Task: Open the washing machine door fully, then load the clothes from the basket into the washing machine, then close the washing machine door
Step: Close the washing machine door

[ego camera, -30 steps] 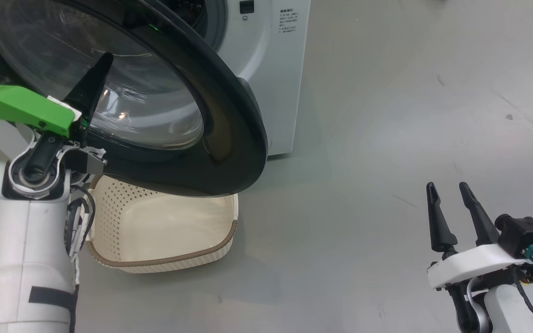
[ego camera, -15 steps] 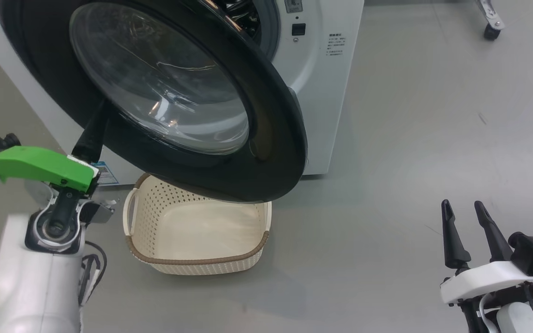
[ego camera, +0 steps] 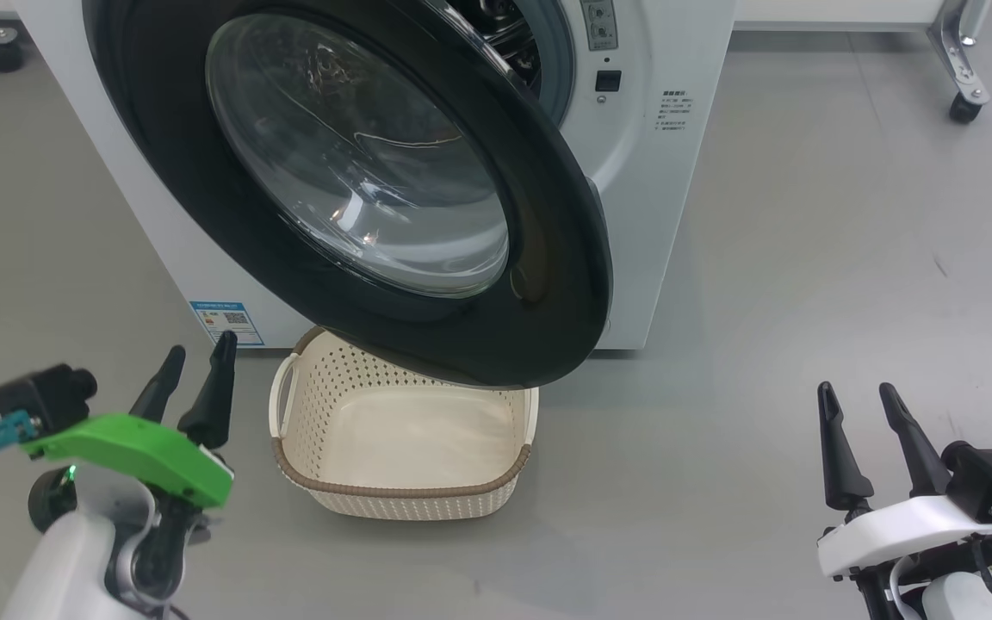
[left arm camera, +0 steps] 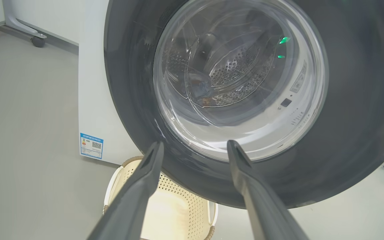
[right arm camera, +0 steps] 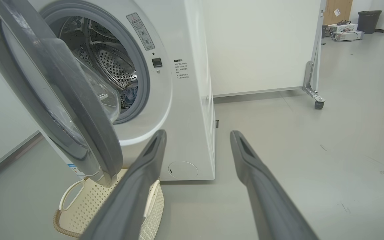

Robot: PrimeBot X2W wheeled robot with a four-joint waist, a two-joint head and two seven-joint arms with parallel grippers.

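The washing machine [ego camera: 660, 215] is white, and its door [ego camera: 565, 284], a glossy black disc with a glass bowl, hangs part-way open over the basket [ego camera: 401, 499]. The cream basket sits on the floor with nothing in it. Bluish clothes [right arm camera: 130, 93] lie inside the steel drum, and they also show through the door glass as clothes [left arm camera: 198, 88] in the left wrist view. My left gripper [ego camera: 197, 357] is open, low and left of the basket, apart from the door [left arm camera: 362, 100]. At the lower right, away from everything, my right gripper [ego camera: 856, 392] is open.
A blue sticker [ego camera: 226, 320] marks the machine's lower front. A white panel on a metal leg with a caster [ego camera: 965, 108] stands to the right behind the machine. A dark bin [right arm camera: 368, 20] and boxes are far off. Grey floor spreads to the right.
The head camera has pulled back and shifted. My left gripper has come off the door's glass face and dropped down to the left. The right gripper has hardly moved.
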